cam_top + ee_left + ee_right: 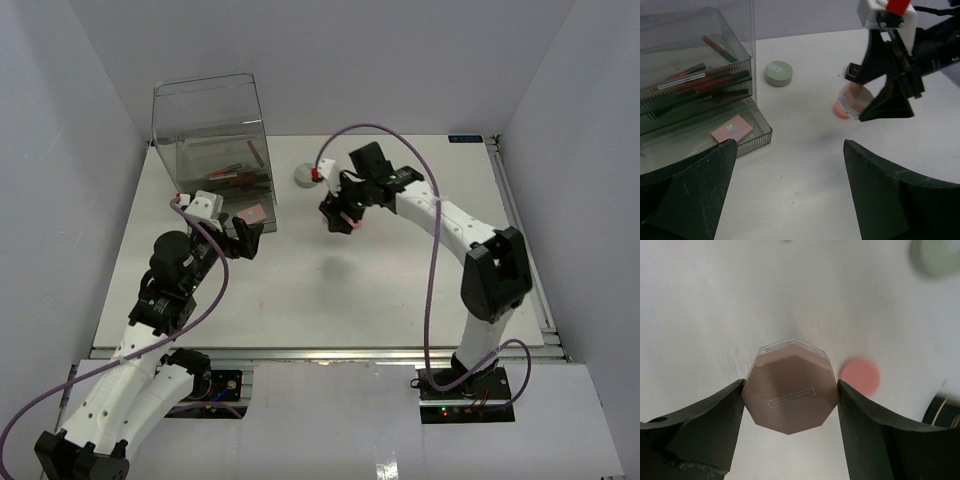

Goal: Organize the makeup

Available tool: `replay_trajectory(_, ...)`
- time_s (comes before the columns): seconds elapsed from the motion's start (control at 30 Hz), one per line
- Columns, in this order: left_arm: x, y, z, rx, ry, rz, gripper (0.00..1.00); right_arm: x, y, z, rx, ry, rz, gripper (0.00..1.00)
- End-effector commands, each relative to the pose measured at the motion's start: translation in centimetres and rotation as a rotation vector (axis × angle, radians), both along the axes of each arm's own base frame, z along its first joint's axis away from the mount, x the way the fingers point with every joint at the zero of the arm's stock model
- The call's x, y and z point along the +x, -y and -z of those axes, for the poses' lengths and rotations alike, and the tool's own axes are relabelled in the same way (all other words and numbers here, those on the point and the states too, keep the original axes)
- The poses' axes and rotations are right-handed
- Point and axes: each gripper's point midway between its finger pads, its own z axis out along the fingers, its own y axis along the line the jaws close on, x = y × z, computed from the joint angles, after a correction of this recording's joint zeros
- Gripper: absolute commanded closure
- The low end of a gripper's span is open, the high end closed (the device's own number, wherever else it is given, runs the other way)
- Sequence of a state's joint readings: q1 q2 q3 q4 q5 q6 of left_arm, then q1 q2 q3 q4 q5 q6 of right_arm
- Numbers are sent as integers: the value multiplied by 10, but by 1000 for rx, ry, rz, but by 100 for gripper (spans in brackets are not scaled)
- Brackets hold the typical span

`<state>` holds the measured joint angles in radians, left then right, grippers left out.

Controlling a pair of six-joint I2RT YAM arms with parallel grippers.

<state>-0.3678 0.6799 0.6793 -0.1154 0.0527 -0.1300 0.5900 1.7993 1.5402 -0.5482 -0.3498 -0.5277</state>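
Observation:
My right gripper (338,218) is shut on a beige octagonal puff case (790,392) and holds it above the table's middle; the case also shows in the left wrist view (852,99). A pink disc (859,376) lies just beside it on the table. The grey round jar (303,178) stands behind, and a black square compact (852,72) lies beyond the gripper. My left gripper (243,238) is open and empty in front of the clear drawer box (210,130). A pink square compact (731,128) lies in the lower drawer, red-and-black sticks (700,85) in the upper one.
The lower drawer (757,137) of the box is pulled out toward my left gripper. White walls close the table on the left, back and right. In the top view my right arm (440,215) covers the pink disc and black compact.

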Motion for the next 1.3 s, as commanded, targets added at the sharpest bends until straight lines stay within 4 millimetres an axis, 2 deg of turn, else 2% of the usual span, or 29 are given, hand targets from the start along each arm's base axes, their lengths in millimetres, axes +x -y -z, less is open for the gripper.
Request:
replay_trajectory(0.0,-3,-32,-23,-20,116,-152,2,15,-98,-40,121,32,-115,92)
replay_trajectory(0.1,-8,-45,-31,-31,158,-208,2,24,-154,-48,172,66,-117,92)
replay_trajectory(0.17,-11,-51,-35,-35,182,-232,2,40,-182,-46,211,114,-67,92)
replay_trajectory(0.23,-13,-55,-38,-42,200,-247,2,41,-199,-42,242,131,-31,92)
replay_trajectory(0.3,-14,-57,-40,-44,207,-256,2,53,-212,-43,295,182,35,92)
replay_trajectory(0.43,-15,-56,-40,-44,208,-246,2,68,-225,-39,342,208,128,91)
replay_trajectory(0.57,-14,-55,-40,-45,205,-239,2,77,-234,-29,345,251,178,82)
replay_trajectory(0.6,-15,-55,-40,-45,206,-239,2,77,-234,-20,330,249,181,79)
replay_trajectory(0.7,-15,-55,-40,-45,206,-239,2,82,-234,-3,301,265,203,64)
replay_trajectory(0.73,-15,-55,-40,-45,206,-240,2,84,-234,-2,301,271,210,62)
replay_trajectory(0.83,-14,-56,-39,-43,205,-244,2,86,-232,10,275,284,203,41)
replay_trajectory(0.93,-13,-55,-38,-41,201,-244,2,80,-231,9,273,275,183,28)
replay_trajectory(1.17,-12,-55,-36,-37,194,-244,2,63,-225,-11,292,256,133,14)
replay_trajectory(1.27,-12,-55,-35,-37,193,-244,2,56,-219,-13,277,252,116,9)
